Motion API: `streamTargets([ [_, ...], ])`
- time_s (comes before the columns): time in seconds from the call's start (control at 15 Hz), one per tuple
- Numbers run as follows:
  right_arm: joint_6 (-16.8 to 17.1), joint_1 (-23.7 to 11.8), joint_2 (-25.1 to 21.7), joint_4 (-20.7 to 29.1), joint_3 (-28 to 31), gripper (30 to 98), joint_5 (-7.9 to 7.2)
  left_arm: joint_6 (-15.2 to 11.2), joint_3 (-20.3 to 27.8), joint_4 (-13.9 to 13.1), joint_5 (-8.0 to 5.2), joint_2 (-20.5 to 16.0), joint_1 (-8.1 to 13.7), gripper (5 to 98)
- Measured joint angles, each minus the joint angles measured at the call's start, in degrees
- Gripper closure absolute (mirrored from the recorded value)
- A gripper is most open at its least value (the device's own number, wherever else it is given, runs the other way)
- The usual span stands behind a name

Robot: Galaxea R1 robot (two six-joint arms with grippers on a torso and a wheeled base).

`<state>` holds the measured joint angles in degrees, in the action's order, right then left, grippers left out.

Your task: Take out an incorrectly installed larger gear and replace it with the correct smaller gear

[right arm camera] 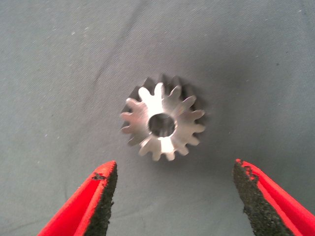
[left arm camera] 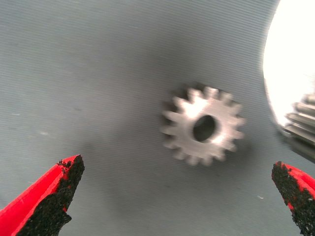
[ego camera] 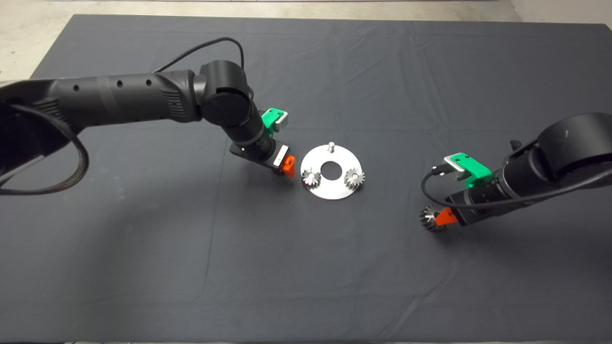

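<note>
The larger gear (right arm camera: 162, 118) lies flat on the mat, just ahead of my open right gripper (right arm camera: 174, 166), whose fingers do not touch it. In the head view the larger gear (ego camera: 429, 218) sits at the tip of the right gripper (ego camera: 439, 218), right of the round silver plate (ego camera: 332, 192). A smaller gear (left arm camera: 203, 127) lies flat on the mat beside the plate's edge (left arm camera: 288, 59), ahead of my open left gripper (left arm camera: 177, 169). In the head view the left gripper (ego camera: 286, 168) hides that gear. The plate carries two small gears (ego camera: 311, 177) (ego camera: 354, 178) and one bare pin (ego camera: 330, 146).
The dark mat (ego camera: 306, 277) covers the table, with pale floor past its far edge. The left arm (ego camera: 143, 98) reaches in across the far left. A black cable (ego camera: 425, 191) loops beside the right gripper.
</note>
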<state>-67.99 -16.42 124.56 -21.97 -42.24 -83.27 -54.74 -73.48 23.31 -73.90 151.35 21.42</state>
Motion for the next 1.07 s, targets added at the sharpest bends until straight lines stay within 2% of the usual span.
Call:
streamTargets([
  [0.2, -2.1, -0.5, -0.2, 0.0, 3.8, 60.3, 0.01, 0.0, 0.0, 0.0, 0.03, 0.2, 0.0, 5.8],
  [0.33, -2.9, -3.1, -1.4, 0.1, 5.3, 60.3, 0.04, 0.0, 0.0, 0.0, 0.04, 0.4, 0.0, 5.8],
  [0.4, -3.6, -5.4, -1.9, 0.3, 5.6, 60.3, -0.10, 0.0, -0.3, 0.0, 0.04, 0.6, 0.0, 5.8],
  [0.53, -4.6, -13.6, -2.7, 2.3, 6.0, 60.3, -0.27, 0.0, -0.5, 0.0, 0.09, 0.7, 0.0, 5.8],
  [0.6, -4.9, -17.6, -2.9, 4.6, 6.1, 58.5, -0.87, 0.0, -0.6, 0.0, 0.06, 0.9, 0.0, 5.8],
  [0.67, -5.2, -21.1, -3.0, 7.5, 6.6, 55.7, -2.36, 0.0, -0.7, 0.0, 0.09, 1.0, 0.0, 5.8],
  [0.73, -5.5, -23.5, -3.1, 10.4, 7.4, 55.6, -3.82, 0.0, -1.2, 0.0, 0.10, 1.1, 0.0, 5.8],
  [0.8, -5.7, -25.7, -3.5, 13.2, 8.8, 55.6, -4.19, 0.0, -1.8, 0.0, 0.05, 1.3, 0.0, 5.8],
  [0.93, -7.1, -30.7, -3.9, 18.0, 11.7, 55.6, -4.35, 0.0, -2.5, 0.1, 0.12, 2.0, 0.0, 5.8],
  [1.07, -8.2, -33.0, -4.1, 20.5, 13.1, 55.6, -4.33, 0.0, -3.0, 0.1, 0.37, 3.0, 0.0, 5.8],
])
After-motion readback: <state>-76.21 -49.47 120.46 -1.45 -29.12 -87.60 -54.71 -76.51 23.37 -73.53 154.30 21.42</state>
